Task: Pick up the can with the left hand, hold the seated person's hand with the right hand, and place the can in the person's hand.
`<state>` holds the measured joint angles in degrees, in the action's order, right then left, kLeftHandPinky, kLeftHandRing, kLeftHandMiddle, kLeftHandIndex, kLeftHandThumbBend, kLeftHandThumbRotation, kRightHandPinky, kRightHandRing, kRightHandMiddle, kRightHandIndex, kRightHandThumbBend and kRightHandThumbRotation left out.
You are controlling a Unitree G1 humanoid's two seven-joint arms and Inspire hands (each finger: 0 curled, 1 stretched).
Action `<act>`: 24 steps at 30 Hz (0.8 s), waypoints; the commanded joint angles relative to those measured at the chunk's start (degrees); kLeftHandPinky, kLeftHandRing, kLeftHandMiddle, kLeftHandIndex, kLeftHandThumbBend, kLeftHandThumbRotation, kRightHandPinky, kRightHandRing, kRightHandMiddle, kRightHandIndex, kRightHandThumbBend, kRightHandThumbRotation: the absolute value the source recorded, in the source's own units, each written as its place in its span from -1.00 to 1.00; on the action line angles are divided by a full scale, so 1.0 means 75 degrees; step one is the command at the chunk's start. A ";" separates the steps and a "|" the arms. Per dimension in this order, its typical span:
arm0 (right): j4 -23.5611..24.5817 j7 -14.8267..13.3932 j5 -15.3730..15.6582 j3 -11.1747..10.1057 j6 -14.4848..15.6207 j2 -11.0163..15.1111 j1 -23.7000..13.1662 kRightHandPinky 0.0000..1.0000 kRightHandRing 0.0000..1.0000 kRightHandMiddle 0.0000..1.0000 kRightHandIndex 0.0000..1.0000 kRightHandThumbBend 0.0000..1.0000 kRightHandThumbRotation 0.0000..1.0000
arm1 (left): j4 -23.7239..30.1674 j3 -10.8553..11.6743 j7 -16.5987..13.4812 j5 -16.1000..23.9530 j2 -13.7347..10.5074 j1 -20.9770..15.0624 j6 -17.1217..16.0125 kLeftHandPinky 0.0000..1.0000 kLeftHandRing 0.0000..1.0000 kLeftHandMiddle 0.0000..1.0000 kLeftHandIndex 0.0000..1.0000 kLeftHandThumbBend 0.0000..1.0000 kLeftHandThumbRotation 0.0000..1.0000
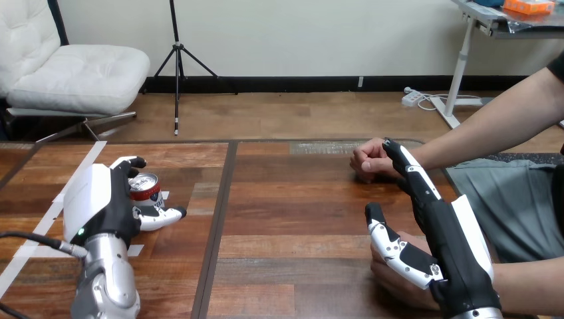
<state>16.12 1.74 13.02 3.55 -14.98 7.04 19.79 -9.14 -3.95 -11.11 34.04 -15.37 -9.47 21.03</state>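
Observation:
A red and silver can (144, 188) stands upright on the left part of the wooden table (292, 219). My left hand (100, 199) wraps it, with fingers curled behind its top and the thumb in front of its base. On the right, my right hand (452, 246) reaches forward with straight fingers and the thumb spread. Its fingertips hover near the wrist side of the person's closed fist (368, 159), which rests on the table. The person's other hand (394, 279) lies under my right palm and thumb; I see no finger curled round it.
White tape strips (73, 176) run across the table's left part, beside the can. A dark seam (223, 199) divides the tabletop. The person's forearm (492, 129) comes in from the right edge.

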 commanded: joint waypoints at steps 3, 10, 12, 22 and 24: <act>0.0267 -0.0001 -0.0075 -0.0069 -0.0119 0.0056 -0.0311 0.96 0.95 0.93 0.90 -0.72 -0.96 | -0.0235 -0.0016 -0.0217 -0.0035 -0.0054 -0.0599 -0.0200 0.29 0.51 0.59 0.55 0.49 -0.90; 0.0293 0.0000 -0.0034 -0.0069 -0.0077 0.0068 -0.0315 0.94 0.95 0.94 0.90 -0.73 -0.97 | -0.0451 0.0003 -0.0366 -0.0090 -0.0067 -0.0691 -0.0365 0.29 0.51 0.59 0.56 0.48 -0.91; 0.0296 0.0002 -0.0042 -0.0073 -0.0072 0.0067 -0.0315 0.94 0.96 0.95 0.90 -0.73 -0.97 | -0.0518 0.0007 -0.0426 -0.0109 -0.0072 -0.0718 -0.0427 0.28 0.51 0.60 0.56 0.47 -0.91; 0.0307 0.0012 -0.0073 -0.0102 -0.0067 0.0080 -0.0312 0.99 0.98 0.95 0.90 -0.73 -0.96 | -0.0794 -0.0019 -0.0625 -0.0152 -0.0108 -0.0854 -0.0567 0.27 0.51 0.61 0.58 0.46 -0.89; 0.0320 0.0018 -0.0074 -0.0109 -0.0052 0.0088 -0.0307 0.99 0.99 0.95 0.90 -0.73 -0.96 | -0.0834 -0.0031 -0.0665 -0.0155 -0.0118 -0.0875 -0.0592 0.27 0.52 0.61 0.59 0.46 -0.88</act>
<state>16.12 1.75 12.98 3.52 -14.98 7.07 19.78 -14.23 -3.92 -14.68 32.47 -15.40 -11.37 18.18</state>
